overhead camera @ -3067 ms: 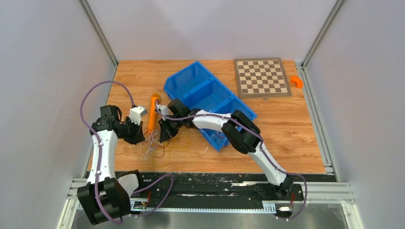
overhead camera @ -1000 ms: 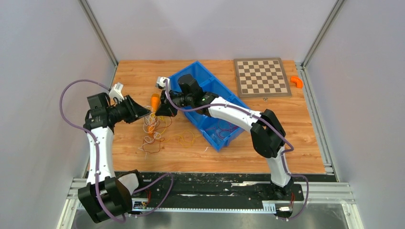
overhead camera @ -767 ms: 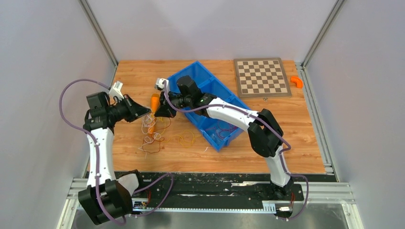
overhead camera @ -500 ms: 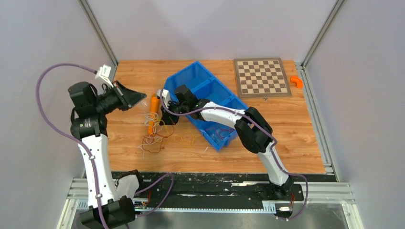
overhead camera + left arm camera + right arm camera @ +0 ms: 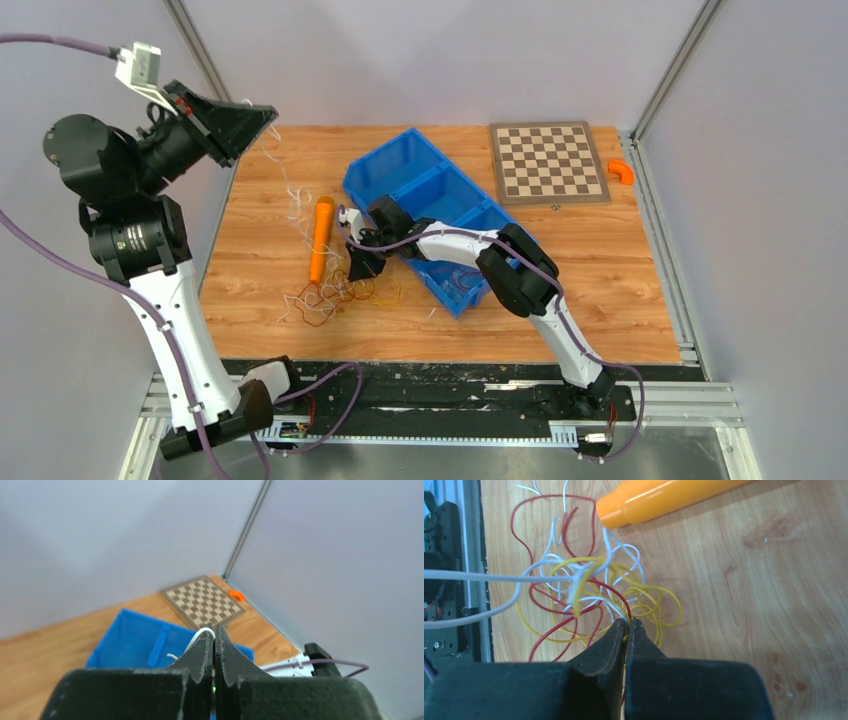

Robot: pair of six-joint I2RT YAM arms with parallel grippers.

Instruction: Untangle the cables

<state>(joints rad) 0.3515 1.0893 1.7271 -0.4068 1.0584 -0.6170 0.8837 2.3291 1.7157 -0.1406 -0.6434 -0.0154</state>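
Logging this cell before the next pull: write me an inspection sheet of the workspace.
Surface: wooden tabletop.
Job's things: tangle of thin white, red and yellow wires on the table; one white strand stretched upward.
Clutter: orange plastic cylinder, blue divided plastic bin, checkered board, small orange piece.
Pincers: left pincer raised, shut on white strand; right pincer low, shut on tangle.
Cables: purple arm cables, loose loops.
Surroundings: grey walls.

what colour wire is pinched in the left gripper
White. The wire loops from the left gripper; clearest in the left wrist view.
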